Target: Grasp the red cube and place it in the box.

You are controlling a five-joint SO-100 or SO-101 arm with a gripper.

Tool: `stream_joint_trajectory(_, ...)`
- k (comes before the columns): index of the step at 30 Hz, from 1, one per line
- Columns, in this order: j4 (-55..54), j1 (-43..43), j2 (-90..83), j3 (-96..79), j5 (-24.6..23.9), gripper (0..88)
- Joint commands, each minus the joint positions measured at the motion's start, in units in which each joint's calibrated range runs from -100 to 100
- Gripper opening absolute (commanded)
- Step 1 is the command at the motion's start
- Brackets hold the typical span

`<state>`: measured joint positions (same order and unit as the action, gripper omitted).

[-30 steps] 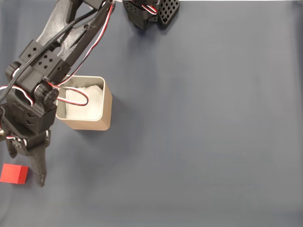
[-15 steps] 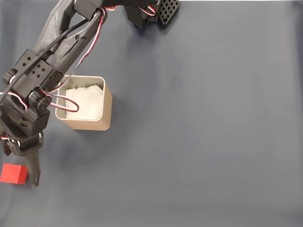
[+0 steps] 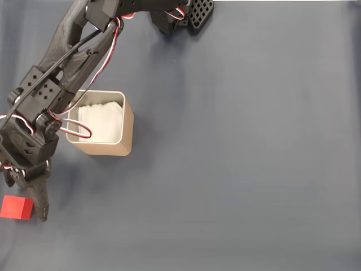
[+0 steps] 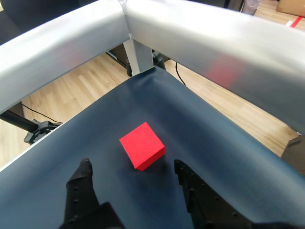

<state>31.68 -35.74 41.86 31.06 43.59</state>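
Observation:
The red cube [image 3: 16, 207] lies flat on the dark blue mat at the far left edge of the fixed view, below and left of the box [image 3: 108, 148]. The box is tan and open-topped, with white lining inside. My gripper [image 3: 26, 199] hangs open over the cube's upper right. Its long finger [image 3: 41, 204] runs down along the cube's right side. In the wrist view the red cube [image 4: 142, 145] sits just ahead of and between my two black fingertips [image 4: 82, 170]. The gripper [image 4: 132, 167] is open and nothing is held.
The arm's black base [image 3: 179, 13] stands at the top edge, and the arm slants down across the box's left side. In the wrist view, silver frame rails [image 4: 200, 43] meet in a corner just beyond the cube, with wooden floor behind.
The gripper has shifted a little to the left, bringing its long finger up against the cube's right side. The cube and the box have not moved.

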Motion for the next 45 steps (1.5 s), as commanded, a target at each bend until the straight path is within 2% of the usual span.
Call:
stream_joint_trajectory(1,-3.08,-0.43,-0.37,3.67,0.24,42.4)
stream_joint_trajectory(21,-10.55,-0.65,2.40,3.67,-0.49,38.6)
stream_joint_trajectory(45,-12.93,-1.07,2.14,3.67,-0.98,27.6)
